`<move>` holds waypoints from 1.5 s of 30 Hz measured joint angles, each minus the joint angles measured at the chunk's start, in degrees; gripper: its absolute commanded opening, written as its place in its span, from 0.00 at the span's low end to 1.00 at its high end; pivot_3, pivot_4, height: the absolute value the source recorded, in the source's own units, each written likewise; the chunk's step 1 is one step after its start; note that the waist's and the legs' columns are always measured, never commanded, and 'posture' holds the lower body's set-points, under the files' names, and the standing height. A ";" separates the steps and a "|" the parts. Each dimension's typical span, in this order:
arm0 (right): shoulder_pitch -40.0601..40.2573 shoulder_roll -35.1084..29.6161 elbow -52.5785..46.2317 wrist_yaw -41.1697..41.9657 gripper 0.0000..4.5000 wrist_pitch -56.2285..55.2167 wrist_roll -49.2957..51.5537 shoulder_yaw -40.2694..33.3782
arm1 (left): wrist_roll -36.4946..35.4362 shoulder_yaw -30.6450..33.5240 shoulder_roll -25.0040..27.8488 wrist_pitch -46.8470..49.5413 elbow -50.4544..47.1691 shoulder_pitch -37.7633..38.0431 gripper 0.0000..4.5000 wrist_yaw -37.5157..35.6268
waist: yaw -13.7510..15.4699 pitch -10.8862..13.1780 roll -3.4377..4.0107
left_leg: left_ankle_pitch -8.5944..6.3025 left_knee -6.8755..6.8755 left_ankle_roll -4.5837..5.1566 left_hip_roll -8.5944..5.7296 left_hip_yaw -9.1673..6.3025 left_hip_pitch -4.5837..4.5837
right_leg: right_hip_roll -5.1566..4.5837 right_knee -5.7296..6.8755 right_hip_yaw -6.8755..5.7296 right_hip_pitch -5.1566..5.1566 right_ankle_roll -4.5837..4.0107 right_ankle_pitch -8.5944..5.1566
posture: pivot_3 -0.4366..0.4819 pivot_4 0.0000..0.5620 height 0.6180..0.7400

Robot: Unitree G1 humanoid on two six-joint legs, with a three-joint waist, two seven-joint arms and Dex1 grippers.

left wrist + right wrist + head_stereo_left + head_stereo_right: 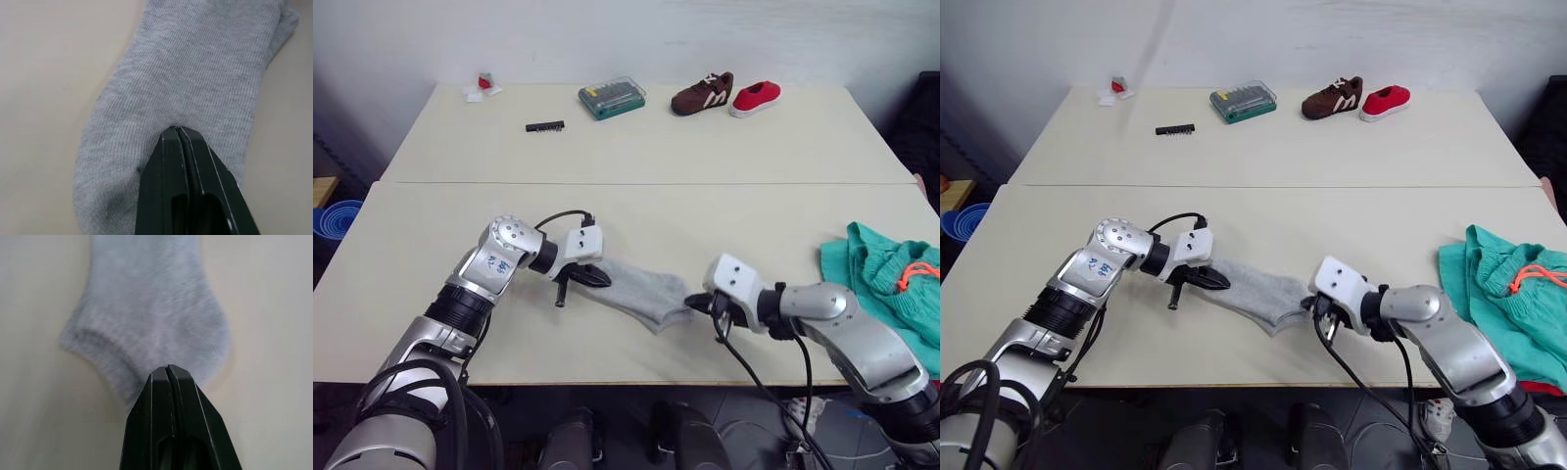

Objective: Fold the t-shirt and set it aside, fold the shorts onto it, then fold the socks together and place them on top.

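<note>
The grey socks (641, 292) lie flat near the front of the table, stretched between my two grippers. My left gripper (602, 277) is shut on the end nearer my left arm; in the left wrist view its closed fingertips (178, 131) pinch the knit (186, 73). My right gripper (695, 304) is shut on the cuff end of the socks (146, 318). The teal shorts (886, 274) with the orange drawstring (918, 273) lie bunched at the table's right edge, beyond my right arm. A red edge of the t-shirt shows under the shorts.
On the far table stand a brown shoe (702, 94), a small red shoe (756, 97), a green bit case (612, 97), a black bit strip (545, 126) and a small red-and-white item (485, 85). A blue bowl (335, 217) sits off the left side.
</note>
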 measured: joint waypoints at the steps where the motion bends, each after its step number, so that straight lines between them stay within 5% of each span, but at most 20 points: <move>1: -1.97 1.82 0.11 -0.54 0.00 0.82 0.65 0.08 | -0.19 0.74 -0.22 0.72 -0.33 0.60 0.01 0.13 | -0.18 0.00 0.00 | 0.00 0.00 0.00 0.00 -0.01 0.00 | 0.00 0.00 -0.01 0.00 0.00 0.00 | 0.48 0.27 1.00; 7: -8.13 9.49 8.39 -2.95 0.00 -2.67 -3.70 8.66 | -0.23 2.54 -1.43 3.06 -4.06 3.43 0.01 2.21 | -0.11 -0.01 -0.02 | 0.00 0.02 0.02 -0.06 -0.02 -0.05 | -0.01 -0.05 -0.05 0.03 0.02 0.01 | 0.48 0.27 1.00; 11: -6.16 7.09 12.05 -3.10 0.00 -8.64 -9.10 13.21 | -0.27 3.35 -2.61 4.18 -4.05 3.92 0.01 3.66 | 0.14 -0.02 -0.01 | -0.03 0.04 0.14 -0.15 0.05 -0.05 | -0.06 -0.14 0.00 0.08 0.16 0.08 | 0.48 0.27 1.00; 19: 5.51 -3.11 3.36 -0.82 0.00 -9.66 -7.99 4.47 | -0.45 4.19 -2.03 4.24 -3.76 4.49 0.01 3.97 | 0.67 -0.11 -0.14 | -0.05 0.03 0.12 -0.05 0.02 0.07 | -0.05 -0.13 0.03 0.13 0.15 0.09 | 0.48 0.27 1.00; 24: 2.19 3.43 2.91 -3.01 0.00 -5.70 -5.19 2.08 | -1.49 5.49 -1.69 5.36 -4.20 5.13 0.01 3.78 | -0.17 -0.10 -0.13 | 0.05 -0.03 -0.01 0.01 0.01 0.02 | -0.03 -0.05 0.02 0.01 0.02 0.12 | 0.48 0.27 1.00; 31: -3.70 8.62 8.71 -3.59 0.00 -6.23 -7.63 8.56 | -6.57 7.60 -2.14 14.68 -10.46 4.83 0.01 2.59 | -0.29 -0.10 -0.14 | 0.05 -0.04 0.00 -0.06 0.00 -0.15 | 0.01 -0.14 -0.05 -0.04 0.02 0.09 | 0.48 0.27 1.00; 39: -1.77 6.43 9.56 -3.11 0.00 -10.68 -11.04 11.19 | -1.10 3.56 -4.19 10.00 -3.44 2.21 0.01 8.49 | -0.37 -0.14 -0.20 | 0.01 -0.04 0.04 -0.04 0.05 -0.03 | 0.01 -0.15 0.01 0.02 0.13 0.09 | 0.48 0.27 1.00; 45: 3.12 4.16 5.31 -2.51 0.00 -9.54 -9.55 7.38 | 0.80 6.49 2.52 4.52 0.74 1.56 0.01 11.19 | -1.29 -0.18 -0.22 | -0.02 -0.17 -0.05 0.06 0.07 0.17 | 0.00 -0.08 0.06 0.05 0.01 0.05 | 0.48 0.27 1.00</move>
